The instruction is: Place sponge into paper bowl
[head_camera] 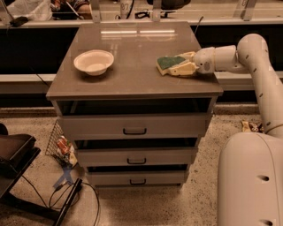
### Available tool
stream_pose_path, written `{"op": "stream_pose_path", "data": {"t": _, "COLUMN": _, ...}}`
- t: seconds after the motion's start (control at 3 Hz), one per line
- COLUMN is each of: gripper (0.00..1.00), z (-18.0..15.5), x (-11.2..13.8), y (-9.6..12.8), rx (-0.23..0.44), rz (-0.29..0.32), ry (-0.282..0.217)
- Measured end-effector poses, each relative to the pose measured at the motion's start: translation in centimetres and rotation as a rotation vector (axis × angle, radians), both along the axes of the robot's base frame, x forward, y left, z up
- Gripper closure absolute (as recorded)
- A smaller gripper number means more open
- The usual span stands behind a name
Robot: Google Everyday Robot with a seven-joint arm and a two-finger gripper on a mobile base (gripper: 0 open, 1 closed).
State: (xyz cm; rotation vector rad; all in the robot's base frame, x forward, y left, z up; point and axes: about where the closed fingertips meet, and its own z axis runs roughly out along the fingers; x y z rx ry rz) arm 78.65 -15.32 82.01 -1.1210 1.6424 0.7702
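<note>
The sponge [168,61], green scouring side up over a yellow body, lies on the right part of the grey cabinet top [132,57]. My gripper [178,65] reaches in from the right at tabletop height, with its pale fingers [185,69] on either side of the sponge and closed on its right end. The white paper bowl [93,61] stands upright and empty on the left part of the top, well apart from the sponge.
The cabinet has three drawers [135,130] with dark handles below the top. A counter with clutter runs behind it [141,13]. A dark chair [13,154], cables and a wire basket [59,143] are on the floor at left. My white base [250,181] is at right.
</note>
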Motion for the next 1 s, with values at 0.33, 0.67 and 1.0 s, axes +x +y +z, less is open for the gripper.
{"op": "stream_pose_path", "data": {"t": 0.33, "gripper": 1.00, "z": 0.01, "x": 0.00, "y": 0.00, "rx": 0.000, "rz": 0.000, "ry": 0.000}}
{"op": "stream_pose_path", "data": {"t": 0.67, "gripper": 1.00, "z": 0.01, "x": 0.00, "y": 0.00, "rx": 0.000, "rz": 0.000, "ry": 0.000}}
{"op": "stream_pose_path", "data": {"t": 1.0, "gripper": 1.00, "z": 0.03, "x": 0.00, "y": 0.00, "rx": -0.001, "rz": 0.000, "ry": 0.000}}
